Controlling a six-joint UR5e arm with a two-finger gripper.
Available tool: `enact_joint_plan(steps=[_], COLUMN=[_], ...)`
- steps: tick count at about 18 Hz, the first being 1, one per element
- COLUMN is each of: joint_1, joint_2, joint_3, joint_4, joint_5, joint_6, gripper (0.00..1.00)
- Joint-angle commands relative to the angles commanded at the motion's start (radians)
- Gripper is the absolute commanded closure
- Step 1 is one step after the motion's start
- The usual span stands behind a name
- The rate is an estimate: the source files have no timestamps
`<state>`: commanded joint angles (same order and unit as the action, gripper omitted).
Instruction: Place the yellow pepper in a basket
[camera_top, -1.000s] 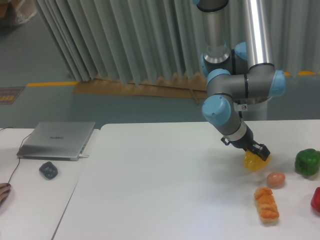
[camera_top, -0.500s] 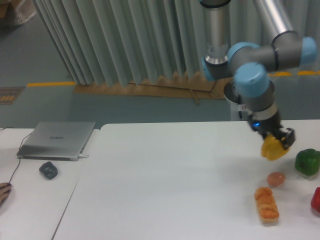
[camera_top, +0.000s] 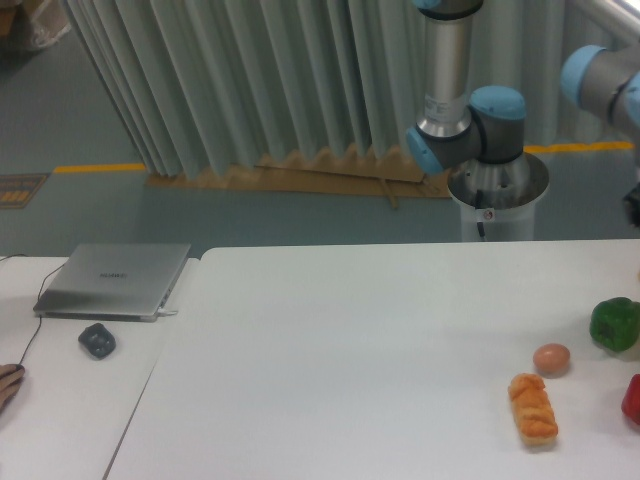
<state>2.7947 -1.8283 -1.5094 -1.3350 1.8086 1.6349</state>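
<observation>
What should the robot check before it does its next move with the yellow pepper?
1. Yellow pepper in sight: not ok, it is nowhere in the camera view.
2. Gripper in sight: not ok, it is out past the right edge; only the arm shows.
3. Grip on the pepper: cannot tell.
4. Basket located: not ok, no basket shows anywhere in the view.
5. Other food lying on the table: ok, the green pepper, egg and orange loaf rest on the right side.
6. Laptop out of the way: ok, far left.
</observation>
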Motion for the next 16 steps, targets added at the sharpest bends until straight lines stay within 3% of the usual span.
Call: enact_joint_plan(steps=[8,11,12,13,14,16], joint_1=[0.072,0.082,0.082,0.082,0.078,0.069], joint_2=[-0.101,-0.135,-0.140,-0.141,-0.146,-0.149], joint_3=[0.028,0.026,0.022,0.025,0.026,0.021], joint_4=[0.114,0.157,0.174,0.181,0.184,0.195], joint_5=[-0.006,-0.006,-0.005,-0.006,-0.005,-0.003], joint_6=[0.062,0.091,0.091,0.091,0.082,0.069], gripper=[0.63,0.56,0.46,0.15,0.00,0.00])
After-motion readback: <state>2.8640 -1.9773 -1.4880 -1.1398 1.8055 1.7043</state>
